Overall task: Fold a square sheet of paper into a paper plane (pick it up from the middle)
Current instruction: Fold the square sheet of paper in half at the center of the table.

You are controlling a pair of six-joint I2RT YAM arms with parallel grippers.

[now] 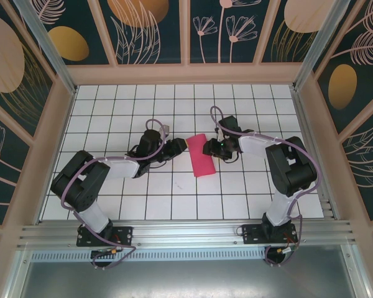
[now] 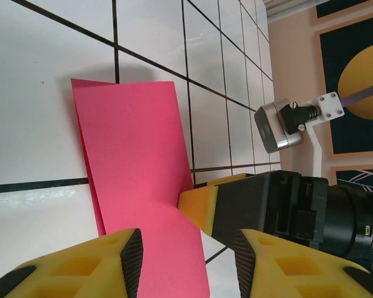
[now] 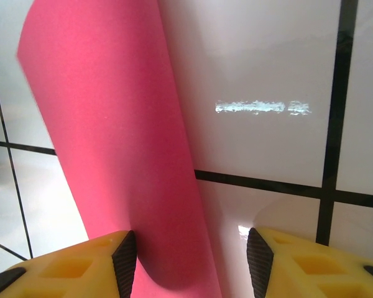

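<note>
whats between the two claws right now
The pink paper, folded over. In the top view it lies between the left claw and the right claw, the right one at its edge.

The paper (image 1: 200,155) is magenta-pink and is folded over into a narrow two-layer strip. It lies between the left gripper (image 2: 189,251) and the right gripper (image 3: 189,254). Its long edge reaches between the right fingers, where the fold bulges roundly.

Magenta-pink paper (image 1: 201,156), white table (image 1: 112,105) (black grid lines), yellow fingers (image 3: 68,267), teal floral walls (image 1: 248,49)
</note>
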